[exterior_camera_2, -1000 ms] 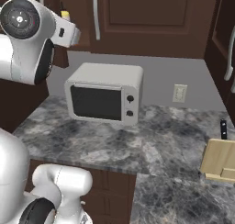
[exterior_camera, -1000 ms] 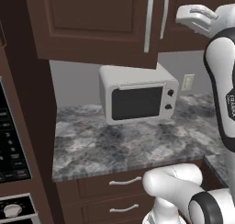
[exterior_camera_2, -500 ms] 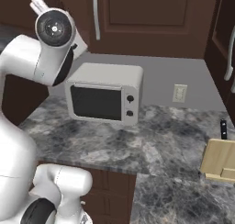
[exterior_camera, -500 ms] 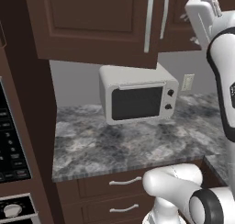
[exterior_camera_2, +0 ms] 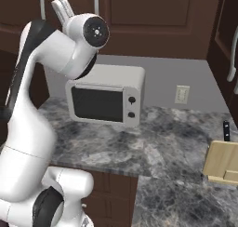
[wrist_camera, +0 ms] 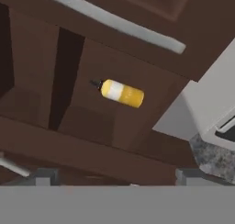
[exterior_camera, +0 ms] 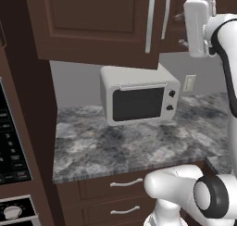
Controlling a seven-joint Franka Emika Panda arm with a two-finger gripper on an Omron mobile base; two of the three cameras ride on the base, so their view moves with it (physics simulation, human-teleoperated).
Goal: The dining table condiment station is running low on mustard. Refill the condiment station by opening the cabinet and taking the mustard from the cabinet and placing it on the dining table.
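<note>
In the hand view, the gripper (wrist_camera: 114, 177) shows two light grey fingertips (wrist_camera: 43, 177) set wide apart at the bottom edge, with nothing between them. Up and slightly right of the left tip runs a dark upright gap inside the cabinet (wrist_camera: 92, 126). Straight ahead of the jaws, well apart from them, the mustard (wrist_camera: 121, 92) sits inside the cabinet, its dark cap pointing left in this rolled view. Beyond it runs the silver bar handle (wrist_camera: 114, 21). Right of the right tip are the white microwave (wrist_camera: 215, 99) and the marbled counter (wrist_camera: 215, 159).
</note>
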